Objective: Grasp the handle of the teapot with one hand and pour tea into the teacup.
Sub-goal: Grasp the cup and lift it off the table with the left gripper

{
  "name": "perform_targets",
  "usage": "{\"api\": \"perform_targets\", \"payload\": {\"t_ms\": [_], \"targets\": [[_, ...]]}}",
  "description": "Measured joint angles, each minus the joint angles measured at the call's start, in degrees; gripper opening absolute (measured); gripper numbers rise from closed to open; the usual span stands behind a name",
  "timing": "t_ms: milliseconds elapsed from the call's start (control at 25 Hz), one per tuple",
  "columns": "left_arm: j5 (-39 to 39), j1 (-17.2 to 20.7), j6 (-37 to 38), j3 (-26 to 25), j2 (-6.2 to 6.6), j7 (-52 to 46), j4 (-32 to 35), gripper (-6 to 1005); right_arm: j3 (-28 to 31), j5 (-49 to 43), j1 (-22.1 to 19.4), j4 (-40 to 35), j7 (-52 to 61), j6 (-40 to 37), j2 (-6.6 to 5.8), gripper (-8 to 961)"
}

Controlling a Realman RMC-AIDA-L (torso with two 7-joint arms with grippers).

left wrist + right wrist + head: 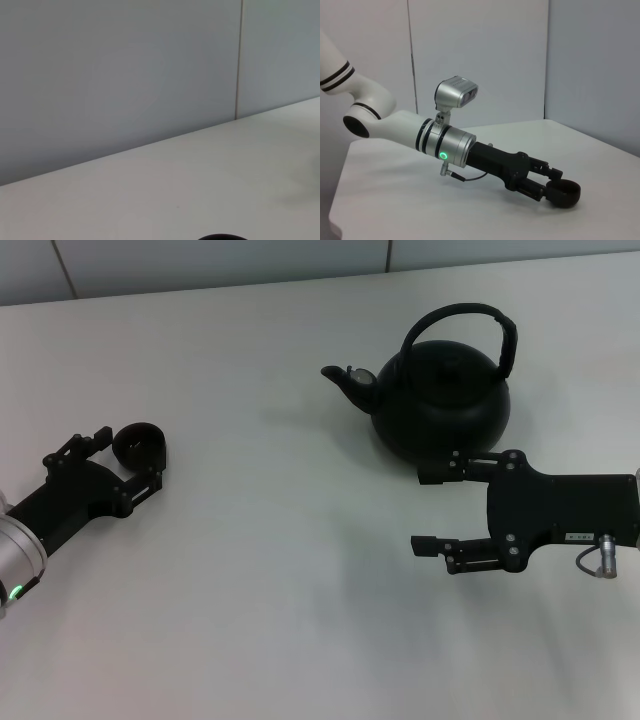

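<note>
On the white table [250, 570] the left gripper [128, 460] has its jaws closed around the teacup [139, 444]. The right gripper [432, 510] — jaws wide apart, empty — sits just beside the teapot [440, 405], below its arched handle [470, 320].

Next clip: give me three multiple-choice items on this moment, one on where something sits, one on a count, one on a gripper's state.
1. Where is the teacup?
A. Between the left gripper's fingers
B. Under the teapot's spout
C. Beside the right gripper

2. How many teacups are on the table?
A. One
B. Two
C. Three

3. What is the right gripper doing?
A. Clamped on the handle
B. Open, in front of the teapot, holding nothing
C. Shut on the teacup

Answers:
1 A: the head view and right wrist view show the left gripper around the cup.
2 A: only one small black cup shows.
3 B: its fingers stand apart below the teapot, and the handle arches free above the lid.
</note>
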Motion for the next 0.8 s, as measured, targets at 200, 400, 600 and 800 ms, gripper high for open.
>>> {"api": "perform_targets", "payload": {"t_ms": [200, 400, 600, 800], "targets": [[0.0, 0.0, 0.0, 0.4, 0.0, 0.0, -0.1, 704, 0.0, 0.0, 0.0, 0.0, -0.2, -0.1, 0.0, 785], [0.1, 0.0, -0.1, 0.5, 0.0, 0.0, -0.2, 694, 0.0, 0.1, 0.1, 0.1, -0.2, -0.1, 0.0, 785], [0.1, 0.0, -0.1, 0.7, 0.0, 0.0, -0.2, 685, 0.0, 0.6, 0.0, 0.1, -0.3, -0.1, 0.0, 785], [0.1, 0.0, 0.0, 2.0, 0.0, 0.4, -0.1, 676, 0.0, 1.4, -0.1, 0.2, -0.3, -0.1, 0.0, 785]]}}
